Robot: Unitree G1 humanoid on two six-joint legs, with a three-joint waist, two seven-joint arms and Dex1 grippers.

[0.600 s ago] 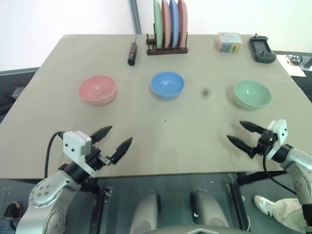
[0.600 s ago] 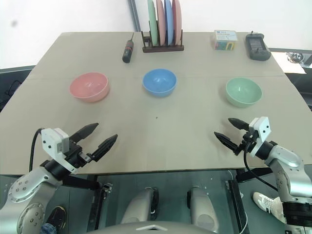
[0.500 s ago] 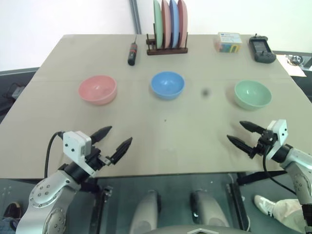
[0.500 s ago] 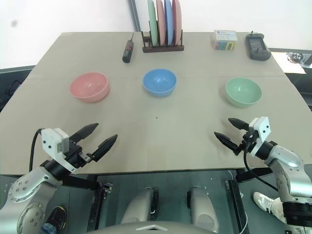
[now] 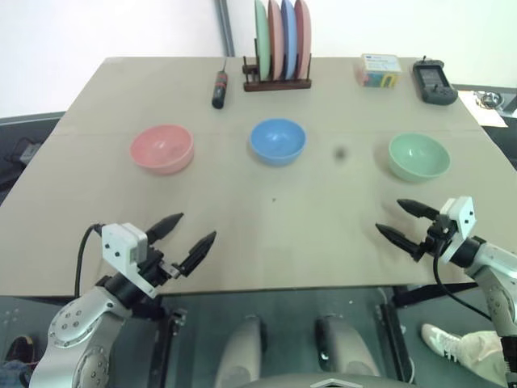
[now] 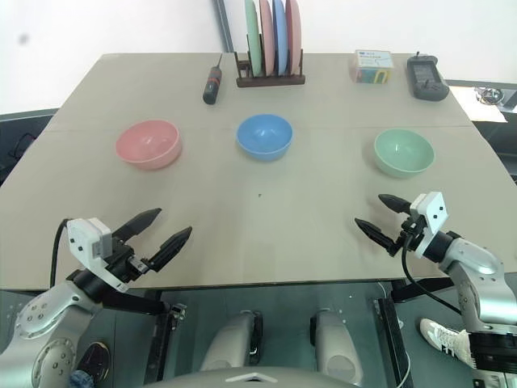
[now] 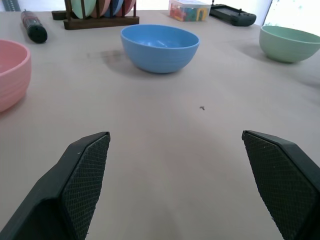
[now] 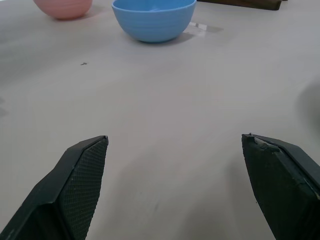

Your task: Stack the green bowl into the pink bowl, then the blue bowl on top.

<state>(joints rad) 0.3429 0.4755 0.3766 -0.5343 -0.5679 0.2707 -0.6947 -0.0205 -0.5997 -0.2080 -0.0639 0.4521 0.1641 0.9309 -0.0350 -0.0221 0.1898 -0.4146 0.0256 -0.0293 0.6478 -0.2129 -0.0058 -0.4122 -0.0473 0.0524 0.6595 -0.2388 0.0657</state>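
Observation:
Three bowls stand in a row across the table, all apart and empty. The pink bowl [image 5: 161,148] is on the left, the blue bowl [image 5: 277,141] in the middle, the green bowl [image 5: 418,156] on the right. My left gripper [image 5: 182,239] hovers open over the near left edge, well short of the pink bowl. Near the front right edge my right gripper [image 5: 408,222] is open and empty, just in front of the green bowl. In the left wrist view the blue bowl [image 7: 159,47] sits ahead between the fingers.
A wooden rack [image 5: 277,82] with several coloured plates stands at the back centre. A screwdriver [image 5: 219,87] lies to its left. A small box [image 5: 380,69] and a black device [image 5: 434,81] sit at the back right. A light tabletop [image 5: 266,218] lies between bowls and grippers.
The left gripper has sunk slightly toward the near table edge. The right gripper and the bowls have not moved.

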